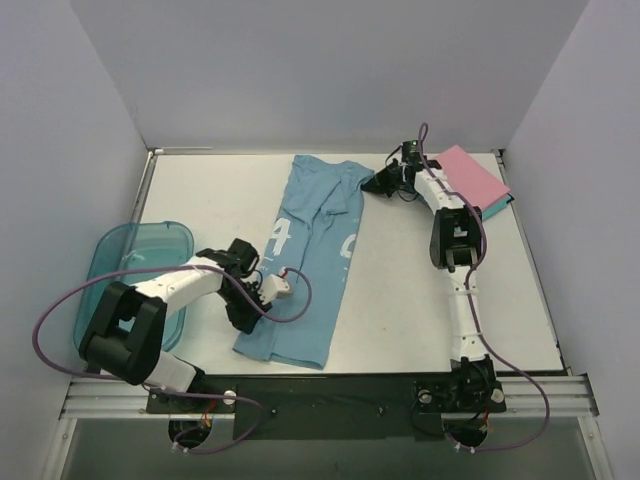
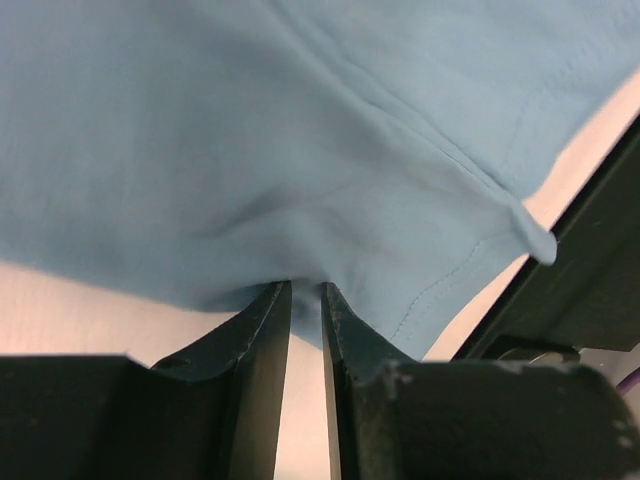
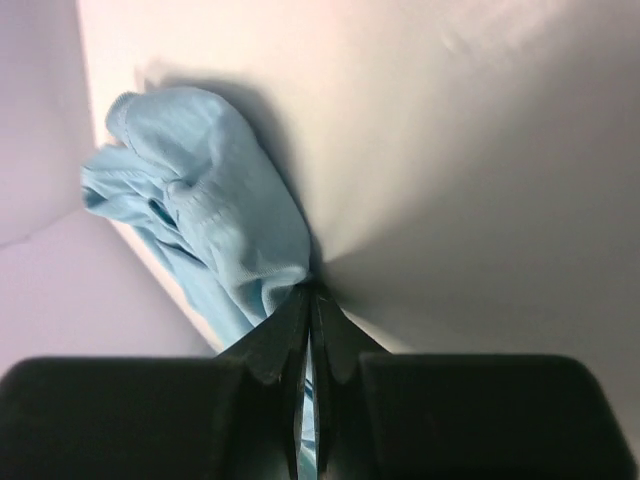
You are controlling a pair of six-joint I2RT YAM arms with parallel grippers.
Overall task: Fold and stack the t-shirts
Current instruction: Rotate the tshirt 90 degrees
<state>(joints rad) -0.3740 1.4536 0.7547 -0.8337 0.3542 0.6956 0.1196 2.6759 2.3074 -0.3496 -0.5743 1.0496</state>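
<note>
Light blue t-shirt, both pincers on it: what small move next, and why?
Probably close the left pincer, then lift both slightly together. The left pincer is part open at the near left edge of the light blue cloth t-shirt, the right pincer shut on its far right corner, and it lies flat on the white table; lifting frees it to fold.

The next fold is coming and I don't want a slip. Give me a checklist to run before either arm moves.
1. Left claw gripping the light blue t-shirt at its edge: not ok, still part open.
2. Right claw shut on its far corner: ok.
3. Cloth lying flat at the right claw: not ok, bunched.
4. Pink t-shirt apart from the blue one: ok.
5. Layers caught in the right claw: cannot tell.
</note>
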